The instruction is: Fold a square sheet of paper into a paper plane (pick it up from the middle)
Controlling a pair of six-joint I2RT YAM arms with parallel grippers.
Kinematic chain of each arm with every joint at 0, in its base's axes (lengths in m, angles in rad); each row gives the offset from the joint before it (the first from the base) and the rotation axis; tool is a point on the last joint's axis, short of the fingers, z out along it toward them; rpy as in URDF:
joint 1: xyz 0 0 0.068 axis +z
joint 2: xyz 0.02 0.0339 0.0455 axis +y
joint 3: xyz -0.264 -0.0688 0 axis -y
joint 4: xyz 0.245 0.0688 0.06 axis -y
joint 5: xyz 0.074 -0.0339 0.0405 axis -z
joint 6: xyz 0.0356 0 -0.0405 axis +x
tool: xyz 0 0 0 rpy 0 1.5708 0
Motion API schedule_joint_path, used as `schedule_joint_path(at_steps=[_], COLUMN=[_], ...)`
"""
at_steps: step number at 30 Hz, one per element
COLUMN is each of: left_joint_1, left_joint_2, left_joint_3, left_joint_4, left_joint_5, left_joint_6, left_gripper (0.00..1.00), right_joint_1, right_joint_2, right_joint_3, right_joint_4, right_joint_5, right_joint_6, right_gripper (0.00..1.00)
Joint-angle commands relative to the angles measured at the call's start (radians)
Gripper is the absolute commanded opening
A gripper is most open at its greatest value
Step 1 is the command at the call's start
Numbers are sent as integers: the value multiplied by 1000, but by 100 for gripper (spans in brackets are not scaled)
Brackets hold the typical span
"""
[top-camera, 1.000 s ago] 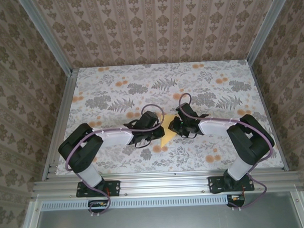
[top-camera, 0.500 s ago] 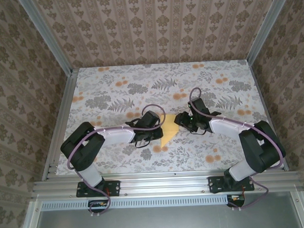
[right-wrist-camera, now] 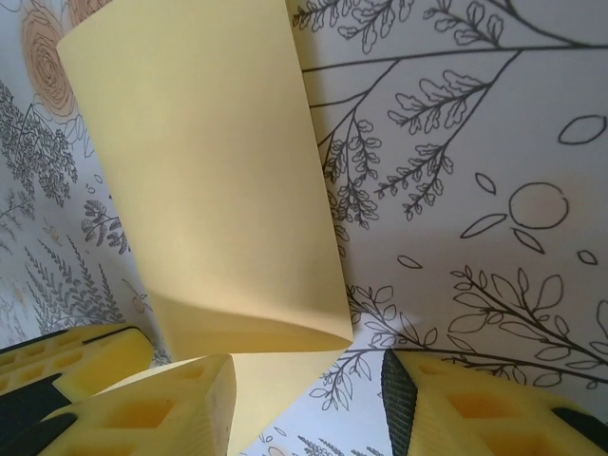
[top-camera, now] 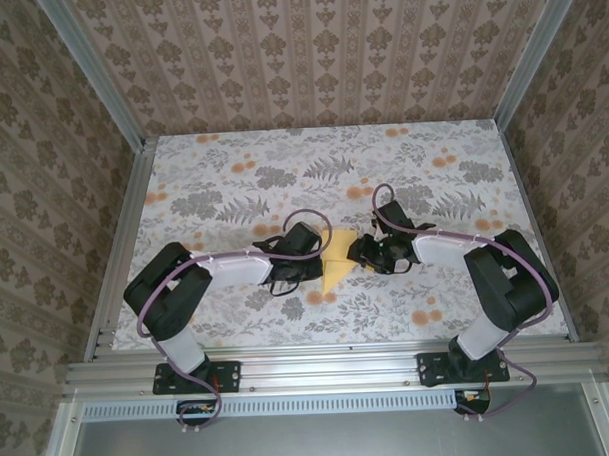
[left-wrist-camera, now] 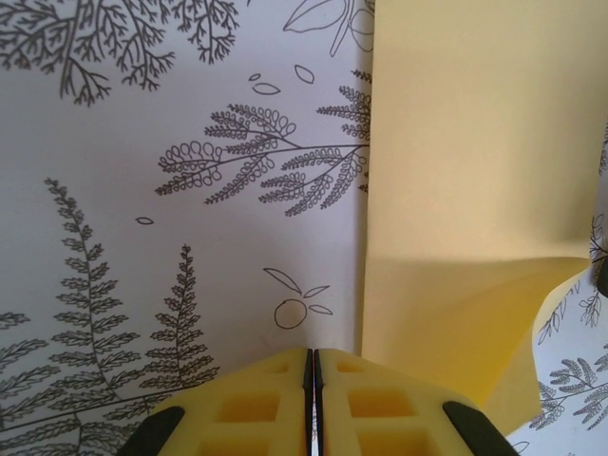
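Two robot arms meet over a flower-printed table [top-camera: 233,180], where the square sheet of paper [top-camera: 336,263], bright yellow and already folded over on itself, lies just toward 6 o'clock of the tabletop's centre. Seen from above, the left gripper [top-camera: 316,260] sits at the paper's 9 o'clock side and the right gripper [top-camera: 363,252] at its 3 o'clock side, each just beside the sheet. The left wrist camera shows its yellow fingers [left-wrist-camera: 256,399] pressed tightly together at 6 o'clock in the picture, their seam just beside the paper's straight left edge. Whether any paper is caught between them cannot be told. From there the sheet [left-wrist-camera: 465,161] runs flat toward 1 o'clock, and toward 4 o'clock a layer lifts off the table in a soft curl. The right wrist camera shows its own fingers [right-wrist-camera: 475,408] spread apart. The near end of the folded sheet [right-wrist-camera: 209,171] lies in the gap, close against the finger at 7 o'clock and apart from the one at 5 o'clock. The paper stretches away toward 11 o'clock, its upper layer bowed up at a rounded, unpressed fold nearest the fingers. Fern and leaf prints cover the bare table on either side.
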Motion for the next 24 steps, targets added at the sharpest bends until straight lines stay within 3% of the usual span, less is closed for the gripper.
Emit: schedule_joint_path(at_steps=[1, 10, 18, 24], left_joint_1=[-8, -16, -24, -25], left_joint_2=[-14, -123, -76, -26], left_joint_3=[16, -26, 9, 41], left_joint_4=[-26, 85, 76, 45], left_joint_5=[-22, 46, 64, 63], left_joint_6=[17, 32, 64, 85], left_gripper=[12, 19, 32, 31], right_joint_1=[2, 2, 2, 2], right_joint_2=[25, 42, 44, 39], right_joint_3=[31, 30, 23, 20], right_joint_4=[-26, -17, -14, -10], right_joint_5=[-26, -31, -28, -36], right_joint_6=[-13, -9, -7, -7], right_gripper=[47, 47, 49, 49])
